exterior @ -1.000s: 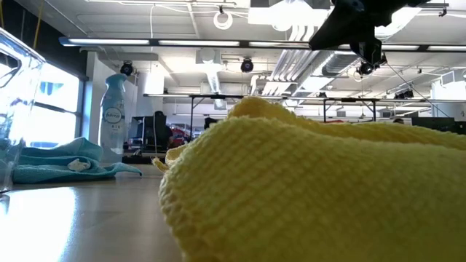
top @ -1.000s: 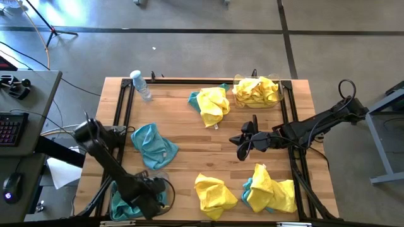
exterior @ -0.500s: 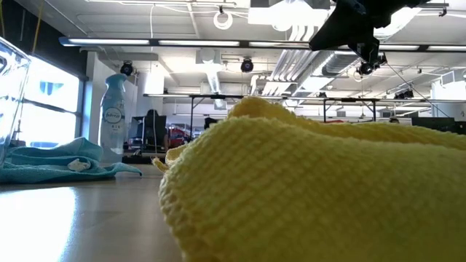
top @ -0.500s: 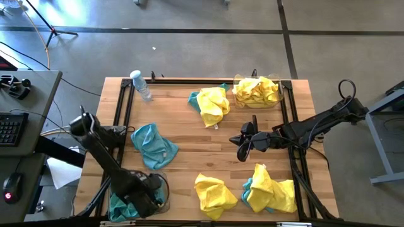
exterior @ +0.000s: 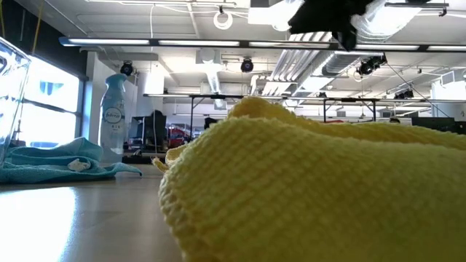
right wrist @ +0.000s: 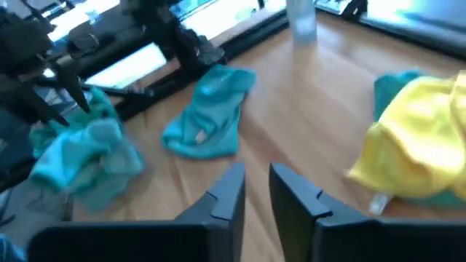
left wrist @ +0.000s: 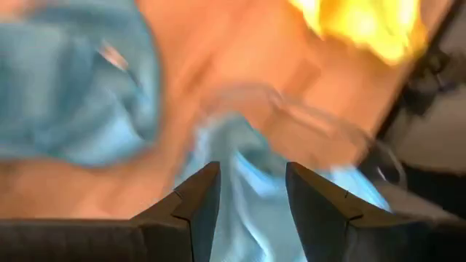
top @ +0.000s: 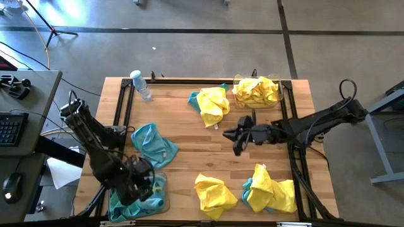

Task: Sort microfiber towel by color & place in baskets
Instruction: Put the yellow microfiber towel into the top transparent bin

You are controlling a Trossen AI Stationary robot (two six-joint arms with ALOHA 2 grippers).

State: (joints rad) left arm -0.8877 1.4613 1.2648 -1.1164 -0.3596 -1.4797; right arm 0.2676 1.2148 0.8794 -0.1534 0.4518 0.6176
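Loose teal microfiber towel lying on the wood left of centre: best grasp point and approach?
Probably pinch the crumpled teal microfiber towel at its raised, bunched folds near the middle, coming straight down from above. It lies alone and spread on the wooden table, so the flat edges offer little to catch, while the high wrinkles give the fingers cloth to close on.

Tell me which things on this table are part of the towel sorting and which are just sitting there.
Part of the job: teal towels, yellow towels, basket of yellow, basket of teal.

Just lying about: water bottle, spray bottle.
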